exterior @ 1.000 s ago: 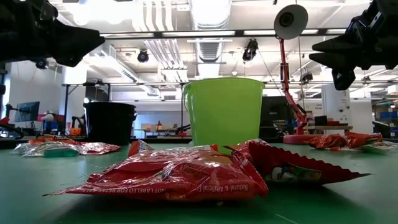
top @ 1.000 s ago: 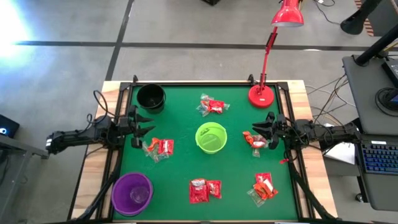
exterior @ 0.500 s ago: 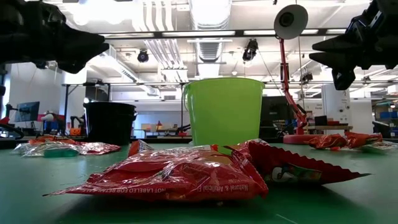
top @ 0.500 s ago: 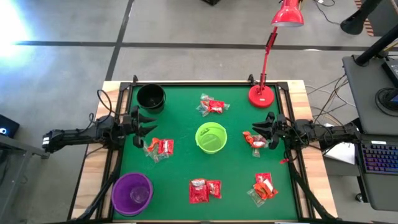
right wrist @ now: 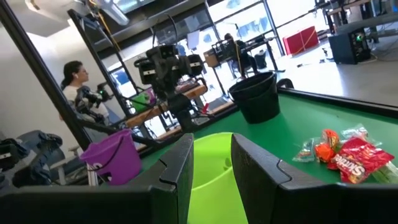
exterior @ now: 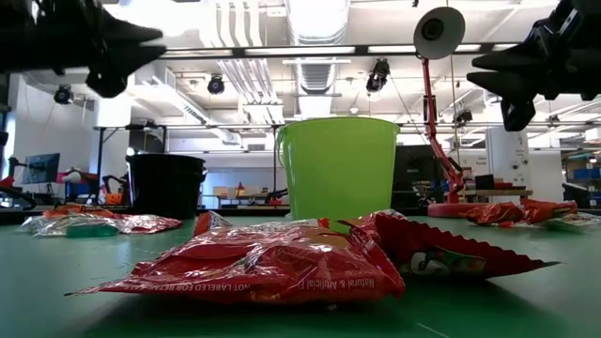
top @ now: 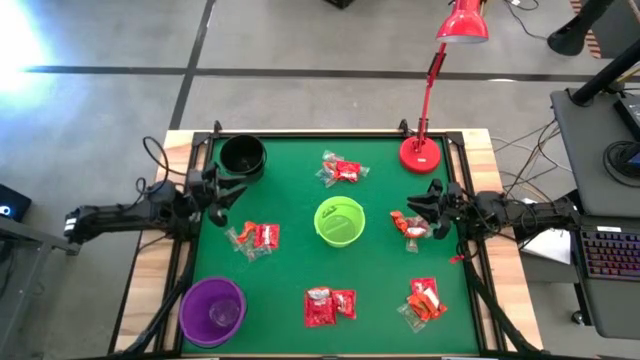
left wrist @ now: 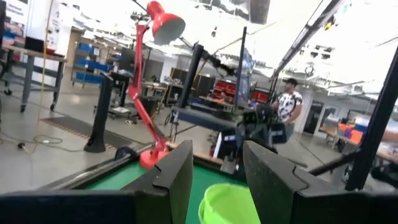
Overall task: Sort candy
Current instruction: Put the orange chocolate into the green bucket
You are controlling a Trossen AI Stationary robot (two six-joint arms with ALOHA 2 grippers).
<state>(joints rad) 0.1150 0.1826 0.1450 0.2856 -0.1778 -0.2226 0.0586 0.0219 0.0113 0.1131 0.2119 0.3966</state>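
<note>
The candy lay in five small heaps on the green table (top: 290, 190), ringed around the lime-green bowl (top: 340, 221) at the centre: one heap (top: 254, 238) to its left, one (top: 341, 170) toward the lamp side, one (top: 410, 226) to its right, and two, (top: 330, 304) and (top: 425, 300), along the near edge. The black bowl (top: 243, 156) and purple bowl (top: 212, 309) sat at the two left corners, presumably so each kind of sweet has its own container.

The left gripper (top: 222, 190) hovered above the table's left edge, between the black bowl and the left heap, its fingers (left wrist: 176, 174) parted and holding nothing. The right gripper (top: 428, 210) hung just beside the right heap, jaws likewise apart and empty (the nearest pile for it to start on, I'd judge). No candy was visible in the lime-green bowl.
</note>
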